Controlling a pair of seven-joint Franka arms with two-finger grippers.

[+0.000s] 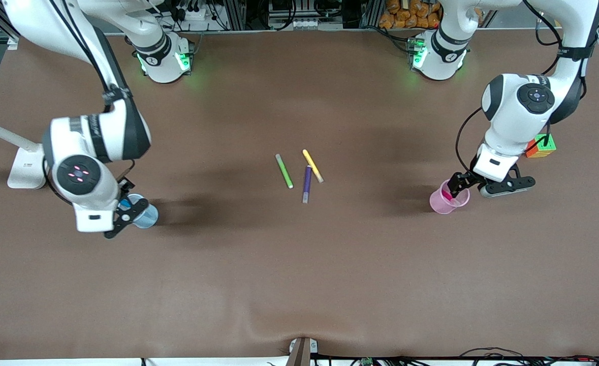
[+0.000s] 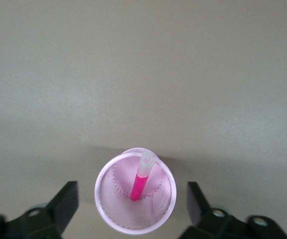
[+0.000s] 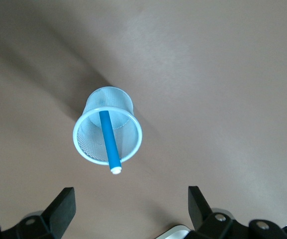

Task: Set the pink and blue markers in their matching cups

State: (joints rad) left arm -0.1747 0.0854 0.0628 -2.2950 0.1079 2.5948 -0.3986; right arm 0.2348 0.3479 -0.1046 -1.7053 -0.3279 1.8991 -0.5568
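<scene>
The pink marker (image 2: 139, 186) stands tilted inside the pink cup (image 2: 108, 209), pale cap up against the rim. My left gripper (image 2: 132, 204) hangs open over this cup (image 1: 449, 201) at the left arm's end of the table, holding nothing. The blue marker (image 3: 109, 142) leans in the blue cup (image 3: 128, 142), its end sticking out over the rim. Over that cup (image 1: 147, 216), at the right arm's end, my right gripper (image 3: 131, 204) is open and empty. In the front view the left gripper (image 1: 459, 187) and right gripper (image 1: 126, 213) partly cover the cups.
A green pen (image 1: 284, 171), a yellow pen (image 1: 312, 165) and a dark purple pen (image 1: 307, 184) lie together mid-table. A coloured cube (image 1: 541, 146) sits beside the left arm. A white stand base (image 1: 25, 165) rests near the right arm.
</scene>
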